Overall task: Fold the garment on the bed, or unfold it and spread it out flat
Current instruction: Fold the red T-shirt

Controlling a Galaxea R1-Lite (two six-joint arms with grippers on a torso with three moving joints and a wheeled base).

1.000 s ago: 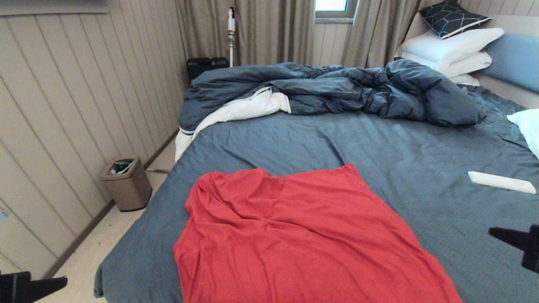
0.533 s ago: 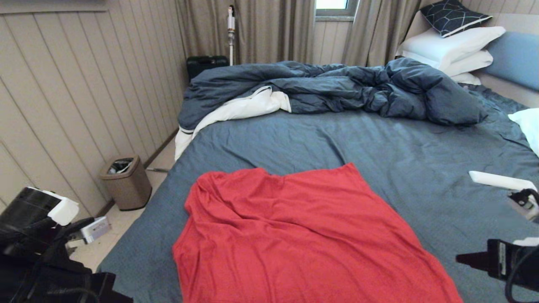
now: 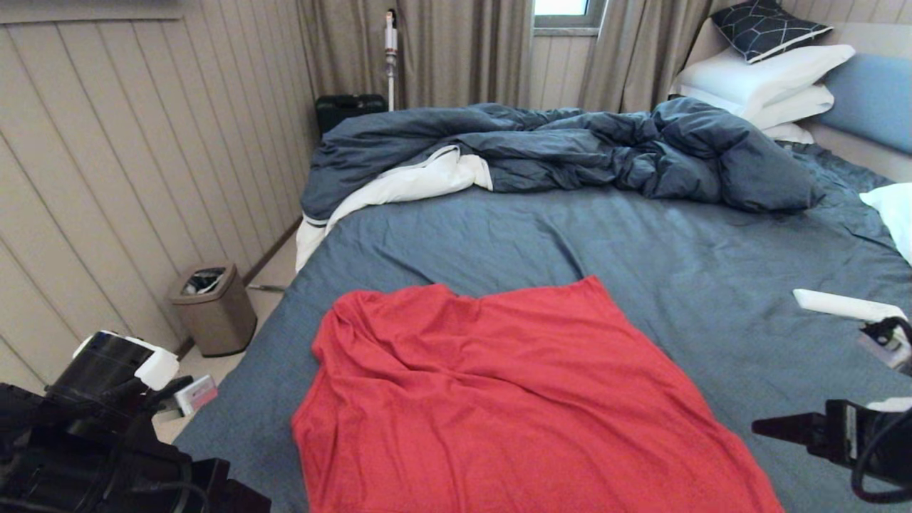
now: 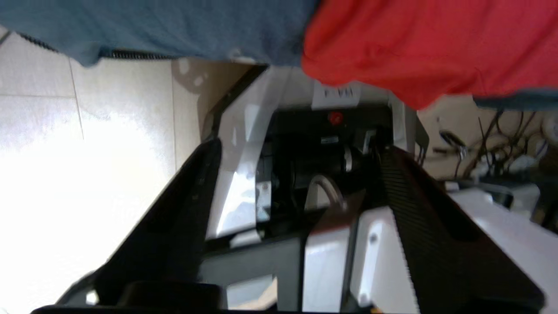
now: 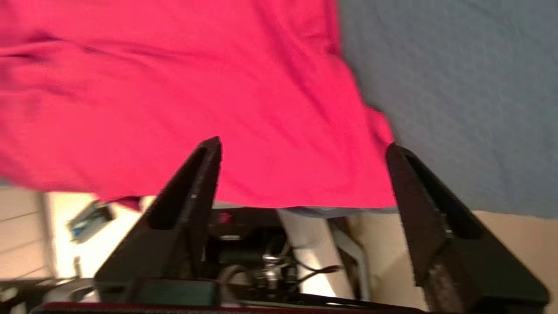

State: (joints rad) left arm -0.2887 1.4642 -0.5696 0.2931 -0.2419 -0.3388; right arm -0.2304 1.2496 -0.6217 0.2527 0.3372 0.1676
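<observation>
Since a second ago we see both arms come down and further into the head view: the left arm now fills the lower left corner beside the bed (image 3: 456, 235), and the right gripper (image 3: 773, 427) pokes in at the lower right edge. From the head we find the garment (image 3: 499, 399) spread on the near part of the blue-grey sheet, its near hem cut off by the frame; no print or lettering shows on the side facing up. A rumpled duvet (image 3: 570, 149) lies across the far side, white pillows (image 3: 762, 82) stacked behind it, and a white flat object (image 3: 848, 306) rests on the sheet to the right.

From the left wrist, the left gripper (image 4: 301, 150) has its fingers well apart and holds nothing; the garment's red edge (image 4: 418, 43) hangs over the bed's edge. A small label there is too blurred for us to read.

From the right wrist, the right gripper's fingers (image 5: 200, 174) stand wide apart, empty, just short of the garment's hem (image 5: 218, 87).
</observation>
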